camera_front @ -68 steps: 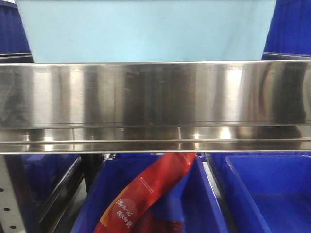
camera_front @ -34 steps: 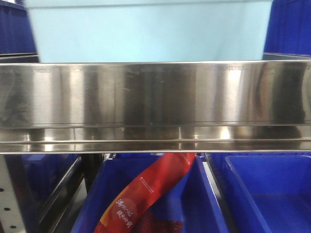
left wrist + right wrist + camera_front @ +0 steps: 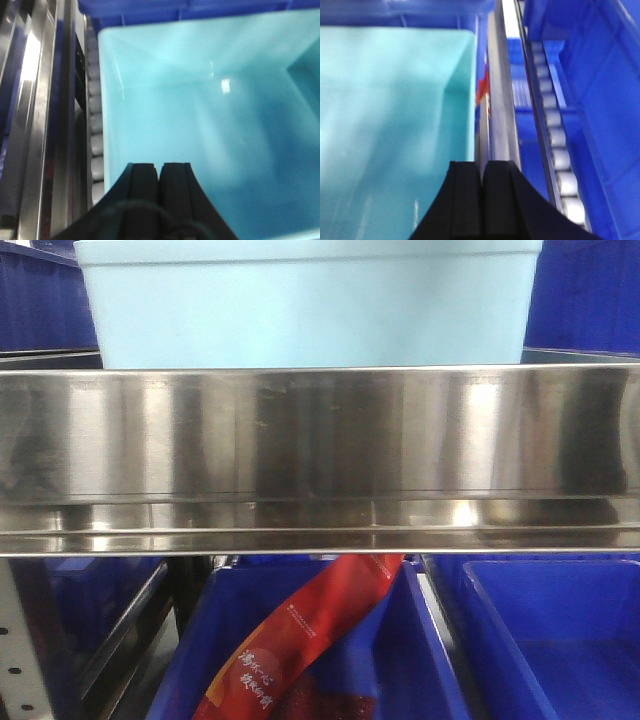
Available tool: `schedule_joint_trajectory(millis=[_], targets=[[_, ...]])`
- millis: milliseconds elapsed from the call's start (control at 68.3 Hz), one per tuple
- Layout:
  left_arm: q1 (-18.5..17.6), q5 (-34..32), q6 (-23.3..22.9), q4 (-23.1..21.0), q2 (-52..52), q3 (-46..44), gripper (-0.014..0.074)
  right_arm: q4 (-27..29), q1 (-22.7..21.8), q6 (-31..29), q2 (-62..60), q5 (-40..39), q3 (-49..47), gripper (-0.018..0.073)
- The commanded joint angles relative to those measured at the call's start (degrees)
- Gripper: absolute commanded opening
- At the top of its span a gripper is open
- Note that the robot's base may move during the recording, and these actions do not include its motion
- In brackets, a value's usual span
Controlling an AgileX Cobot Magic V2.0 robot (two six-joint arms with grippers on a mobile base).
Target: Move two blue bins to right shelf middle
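Two wrist-only sights: light bin (image 3: 210, 125) interior, shelf rollers (image 3: 560, 160).

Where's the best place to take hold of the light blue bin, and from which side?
Grip the light blue bin by its raised top rim, one gripper per side wall, coming from above. It is open-topped and empty inside, and the steel shelf rail covers its lower front.
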Motion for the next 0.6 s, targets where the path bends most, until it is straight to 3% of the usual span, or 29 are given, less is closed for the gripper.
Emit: schedule_joint_trajectory(millis=[0,146,454,585], targets=[[-0.3,0.2,0.8,-0.8,-1.8,-0.5,-0.011,-0.6,0.0,-0.7,-2.0,-2.9,-0.2,-0.0165],[-0.6,-5.9,0.8,-3.6,-5.8,2.8,-0.0111,-0.4,0.1,-0.7,-5.1,-7.9,3.4,-0.0165],[-1.8,-34.3,0.4,-4.4,-25.7,32.4,-0.0111,-1.7,0.3,-0.5,-26.5,-35.7,32.4,-0.0165],[-1.8,-43.5,0.4,-4.4,-33.4,43.2,-0.0111,-1.8,0.3,-0.5,-33.3,-39.5,39.2,-0.0165]])
